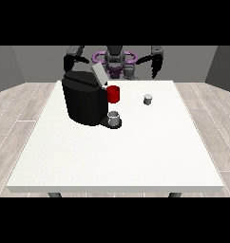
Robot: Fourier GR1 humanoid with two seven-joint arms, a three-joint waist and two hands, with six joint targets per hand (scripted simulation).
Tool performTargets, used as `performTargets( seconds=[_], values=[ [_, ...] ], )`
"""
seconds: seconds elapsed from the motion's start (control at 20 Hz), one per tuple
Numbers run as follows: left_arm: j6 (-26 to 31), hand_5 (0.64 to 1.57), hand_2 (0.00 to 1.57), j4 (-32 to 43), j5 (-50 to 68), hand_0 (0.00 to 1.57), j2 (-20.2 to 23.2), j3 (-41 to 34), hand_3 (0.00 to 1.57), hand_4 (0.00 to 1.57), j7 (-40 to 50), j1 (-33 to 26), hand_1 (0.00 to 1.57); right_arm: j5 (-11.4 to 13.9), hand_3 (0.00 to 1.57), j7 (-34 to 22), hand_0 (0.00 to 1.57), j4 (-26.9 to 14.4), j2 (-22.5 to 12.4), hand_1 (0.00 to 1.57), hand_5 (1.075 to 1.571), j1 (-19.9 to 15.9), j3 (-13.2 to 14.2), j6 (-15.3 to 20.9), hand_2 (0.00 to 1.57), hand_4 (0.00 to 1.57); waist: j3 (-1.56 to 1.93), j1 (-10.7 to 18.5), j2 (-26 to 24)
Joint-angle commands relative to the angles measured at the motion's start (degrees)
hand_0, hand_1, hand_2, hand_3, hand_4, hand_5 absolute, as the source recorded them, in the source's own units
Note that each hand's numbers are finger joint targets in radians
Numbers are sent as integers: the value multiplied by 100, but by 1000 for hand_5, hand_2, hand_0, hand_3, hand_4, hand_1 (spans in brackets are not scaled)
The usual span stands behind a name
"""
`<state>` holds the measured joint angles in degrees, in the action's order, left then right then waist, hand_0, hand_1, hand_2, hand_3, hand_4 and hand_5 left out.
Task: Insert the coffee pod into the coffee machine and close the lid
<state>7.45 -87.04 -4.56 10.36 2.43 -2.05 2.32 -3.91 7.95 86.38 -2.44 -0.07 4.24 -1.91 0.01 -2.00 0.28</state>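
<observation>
Hand at view's left visible above coffee machine [83, 102]; hand at view's right [155, 70] raised, fingers unreadable; coffee pod [148, 99] untouched.

The coffee machine [82, 100] screens the table's [117, 156] far left corner region; the table surface behind it cannot be inspected. The arm at the view's left shows above the machine body. The hand at the view's left is discernible: it shows above the dark machine top, with a finger or thumb pointing right. The hand at the view's right [155, 71], beyond the far edge, is too small to judge its fingers. The red pod holder is partly covered by the machine's front. The pod [148, 99] shows no readable detail. The table legs are cut off below the near edge.
</observation>
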Motion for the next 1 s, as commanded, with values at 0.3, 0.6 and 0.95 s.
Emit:
performTargets(
  seconds=[0.3, 0.6, 0.95],
  values=[
    [-210, 1571, 0, 1277, -1073, 0, 858, -342, 0, 0, -184, 934, 0, -113, 0, 213, 0, -32, -67, 0, 1571, -481, -21, -220, 0, 403, -1, -478, 790],
    [-435, 1571, 0, 2281, -1641, 0, 1266, -475, 0, 0, -597, 1550, 0, 147, 0, 17, 0, 49, 45, 0, 1571, -924, -166, 93, 0, 494, -5, -729, 1446],
    [-261, 1571, 0, 3240, -2044, 0, 1350, -378, 0, 0, -412, 2083, 0, 312, 0, 280, 0, -413, 37, 0, 1571, -1004, -200, 300, 0, 511, -2, -693, 1464]
  ],
)
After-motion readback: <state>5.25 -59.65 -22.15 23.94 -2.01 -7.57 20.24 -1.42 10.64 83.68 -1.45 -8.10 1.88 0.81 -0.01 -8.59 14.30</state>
